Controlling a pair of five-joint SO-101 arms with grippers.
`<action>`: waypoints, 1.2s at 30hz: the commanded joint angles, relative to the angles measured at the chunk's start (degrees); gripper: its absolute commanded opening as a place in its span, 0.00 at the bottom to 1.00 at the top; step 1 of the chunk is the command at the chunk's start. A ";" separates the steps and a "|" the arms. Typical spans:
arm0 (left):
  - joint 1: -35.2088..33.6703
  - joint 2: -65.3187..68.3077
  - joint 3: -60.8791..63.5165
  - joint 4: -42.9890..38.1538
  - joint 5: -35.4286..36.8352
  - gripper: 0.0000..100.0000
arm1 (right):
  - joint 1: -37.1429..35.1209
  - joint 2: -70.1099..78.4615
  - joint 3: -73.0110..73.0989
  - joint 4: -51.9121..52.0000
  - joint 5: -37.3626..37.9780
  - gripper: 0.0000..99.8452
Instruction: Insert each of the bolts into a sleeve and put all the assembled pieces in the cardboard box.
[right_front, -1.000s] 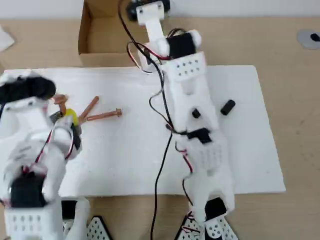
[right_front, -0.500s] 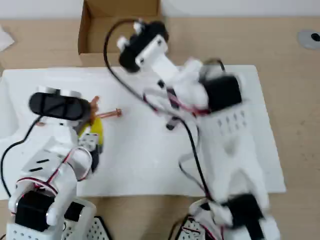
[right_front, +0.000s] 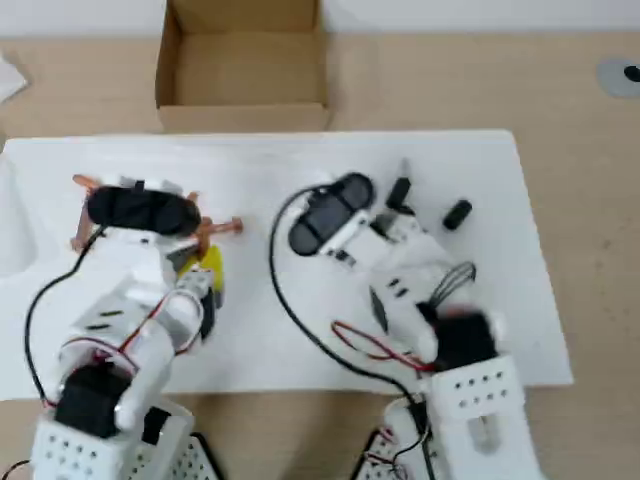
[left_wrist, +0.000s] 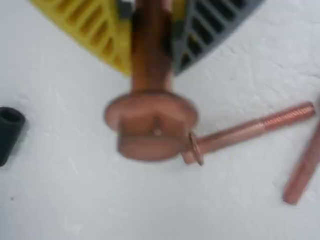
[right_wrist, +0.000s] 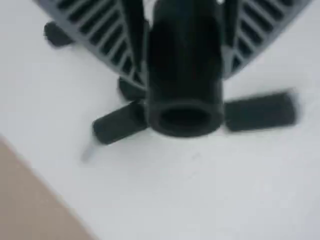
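black sleeve (right_wrist: 185, 95) in right tool (right_wrist: 183, 35), now over mat (right_front: 260, 320)

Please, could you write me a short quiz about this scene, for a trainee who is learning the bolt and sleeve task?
1. True or false: the cardboard box is empty.
2. What is the left gripper shut on? A: a washer. B: a copper bolt. C: nothing.
3. Fill in: the right gripper holds a black ____.

Key: 1 true. 2 B. 3 sleeve.
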 joint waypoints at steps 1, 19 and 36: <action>0.88 -0.48 1.58 -3.52 2.29 0.01 | 1.10 -6.90 13.67 -17.67 7.03 0.01; -9.93 -1.01 11.60 -21.36 7.03 0.01 | -13.05 -14.73 25.98 -37.01 -17.23 0.01; -3.87 -1.10 11.25 -19.87 7.38 0.01 | -20.44 -16.57 34.42 -51.78 -19.08 0.01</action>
